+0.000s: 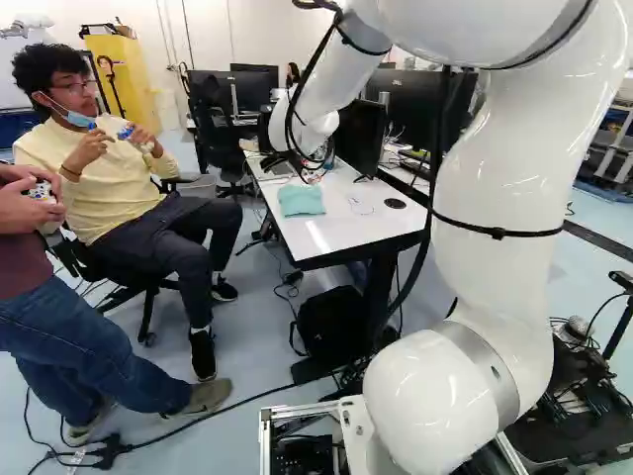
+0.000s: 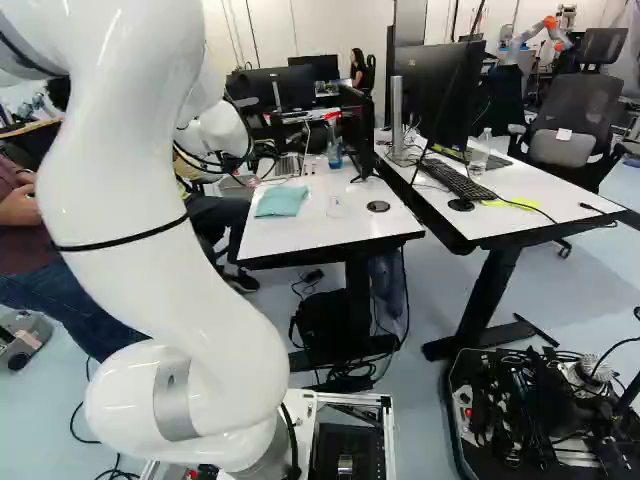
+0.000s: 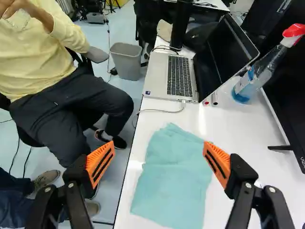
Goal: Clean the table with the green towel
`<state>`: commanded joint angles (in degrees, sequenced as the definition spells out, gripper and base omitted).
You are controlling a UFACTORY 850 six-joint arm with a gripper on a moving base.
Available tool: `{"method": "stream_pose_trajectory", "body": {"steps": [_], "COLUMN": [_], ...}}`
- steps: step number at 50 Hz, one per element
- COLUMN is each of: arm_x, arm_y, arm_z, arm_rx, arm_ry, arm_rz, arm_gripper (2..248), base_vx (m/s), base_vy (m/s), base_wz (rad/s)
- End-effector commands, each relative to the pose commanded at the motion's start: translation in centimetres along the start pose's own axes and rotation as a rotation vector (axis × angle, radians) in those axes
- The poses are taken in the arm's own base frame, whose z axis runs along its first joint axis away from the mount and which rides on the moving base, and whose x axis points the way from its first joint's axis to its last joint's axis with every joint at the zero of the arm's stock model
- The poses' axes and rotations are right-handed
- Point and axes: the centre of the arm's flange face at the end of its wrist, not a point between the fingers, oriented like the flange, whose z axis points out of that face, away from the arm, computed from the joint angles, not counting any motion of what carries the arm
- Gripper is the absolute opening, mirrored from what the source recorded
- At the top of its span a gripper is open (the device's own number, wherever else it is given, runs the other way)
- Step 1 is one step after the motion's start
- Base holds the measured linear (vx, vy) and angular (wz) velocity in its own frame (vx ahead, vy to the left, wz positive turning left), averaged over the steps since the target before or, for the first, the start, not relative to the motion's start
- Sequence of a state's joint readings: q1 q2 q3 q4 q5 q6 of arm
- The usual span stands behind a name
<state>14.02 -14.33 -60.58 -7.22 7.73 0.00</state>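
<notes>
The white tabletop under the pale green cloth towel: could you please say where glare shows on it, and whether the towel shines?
Wrist view: glare brightens the white tabletop beside the pale green cloth towel, which looks matt; left base view: a bright streak between towel and near edge, plus glossy highlights on the white arm.

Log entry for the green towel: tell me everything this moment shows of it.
The towel is plain pale blue-green, soft cloth by its look, roughly four-sided. It lies spread low on the white table, lightly creased, one long side near the table's edge; whether it is folded in layers I cannot tell. The laptop and spray bottle stand beyond it, apart from it. The open pincer is not gripping it.
</notes>
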Motion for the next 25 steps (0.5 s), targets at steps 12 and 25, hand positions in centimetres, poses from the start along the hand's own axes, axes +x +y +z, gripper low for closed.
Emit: {"method": "stream_pose_trajectory", "body": {"steps": [12,25], "arm_x": [1.0,1.7], "arm_y": [1.1,1.8], "arm_z": [1.8,3.1], "arm_rx": [-0.013,-0.022], "arm_ry": [0.007,0.013], "arm_rz": [0.009,0.014], "arm_gripper": [247,247], "base_vx": [0.0,0.0], "base_vy": [0.0,0.0], "base_wz": [0.0,0.0]}}
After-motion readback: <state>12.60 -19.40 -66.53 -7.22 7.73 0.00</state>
